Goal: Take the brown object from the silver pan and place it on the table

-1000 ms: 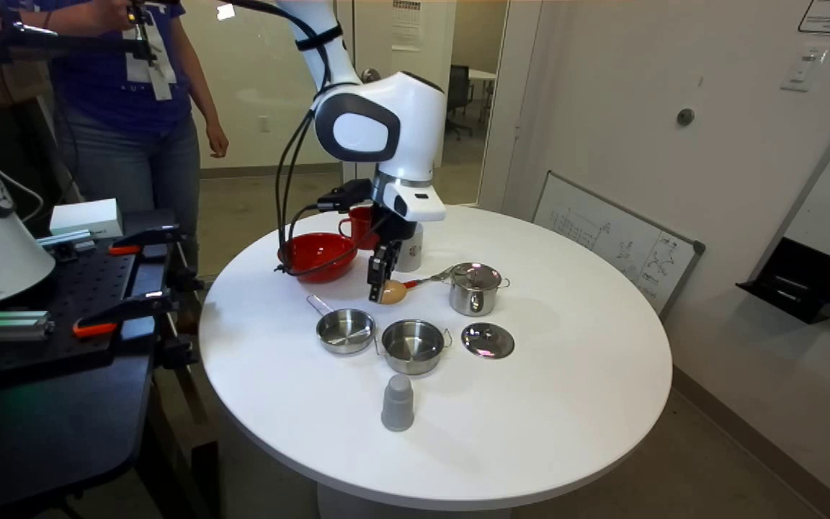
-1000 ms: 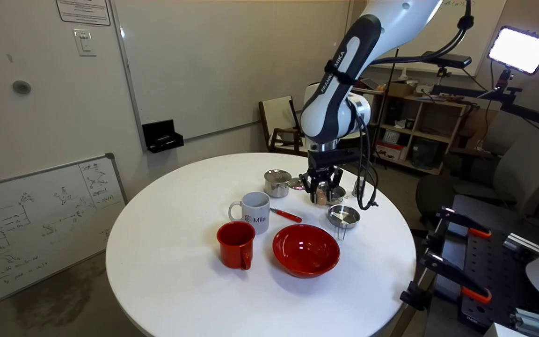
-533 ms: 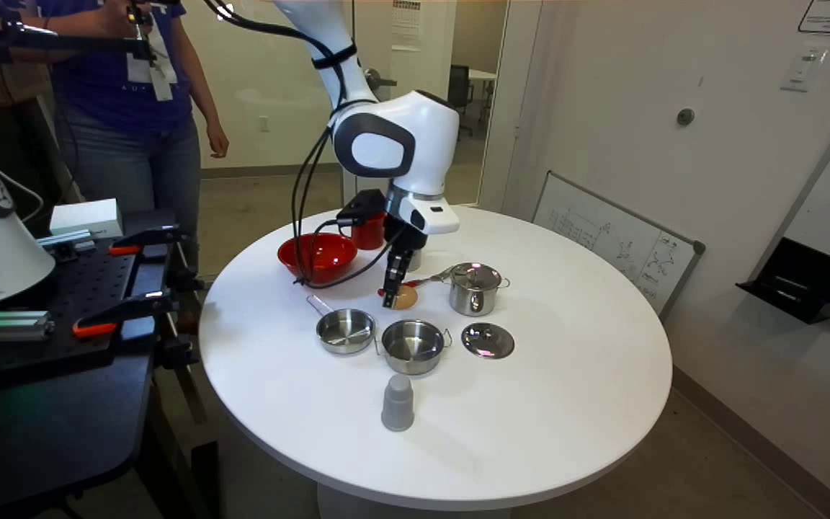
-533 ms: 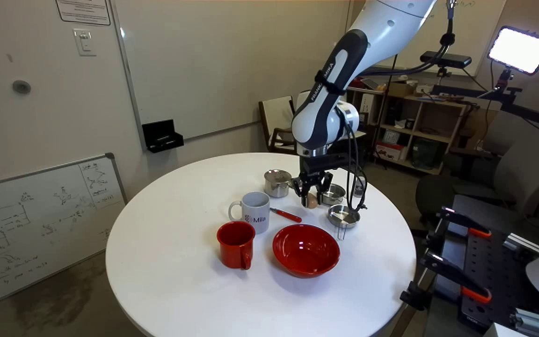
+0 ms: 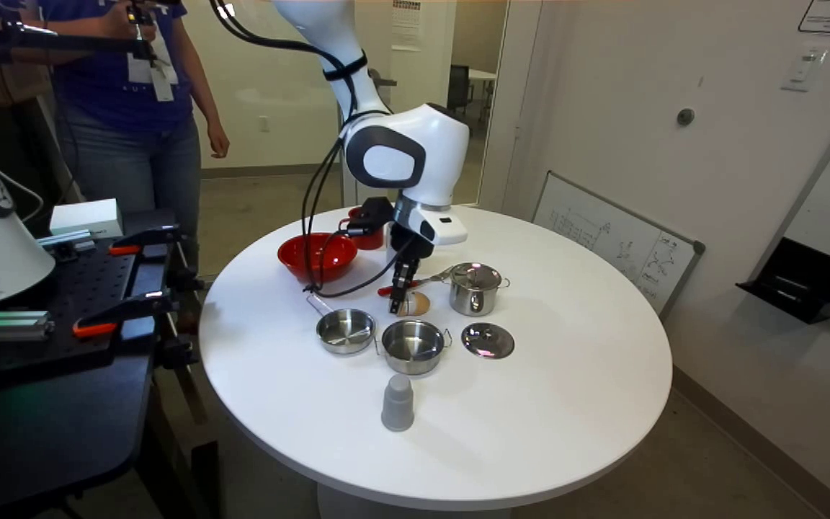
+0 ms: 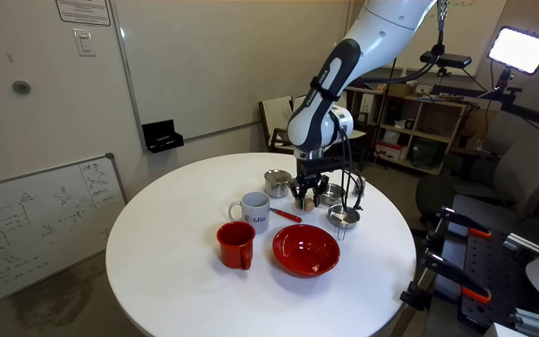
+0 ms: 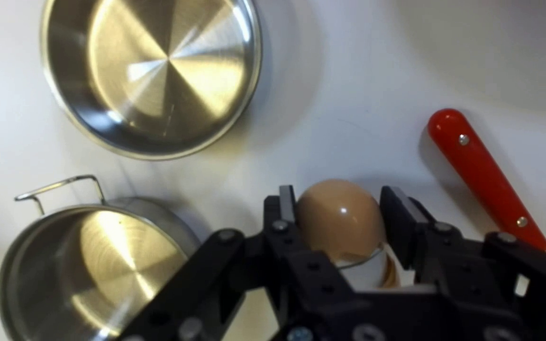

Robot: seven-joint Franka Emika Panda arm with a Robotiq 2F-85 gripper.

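Note:
The brown object (image 5: 418, 304), an egg-like tan lump, is low over or on the white table (image 5: 545, 418); I cannot tell whether it touches. In the wrist view the brown object (image 7: 339, 208) fills the space between the jaws. My gripper (image 7: 338, 193) is shut on it, a pad against each side. The gripper (image 6: 309, 203) also points down in an exterior view. A whitish curved surface with a brown edge shows below the lump in the wrist view; I cannot tell what it is. The silver pan (image 5: 345, 331) sits apart with nothing in it; it also shows in the wrist view (image 7: 202, 85).
A silver bowl (image 5: 413, 346) is close in front of the gripper. A lidded pot (image 5: 474, 290), a loose lid (image 5: 488, 340) and a red-handled utensil (image 6: 286, 215) are near. A red bowl (image 6: 306, 250), red mug (image 6: 236, 245), white mug (image 6: 255, 213) and grey bottle-like piece (image 5: 398, 404) stand around.
The gripper and the brown object have moved away from the red bowl towards the lidded pot and down to the table top. The other things have not moved.

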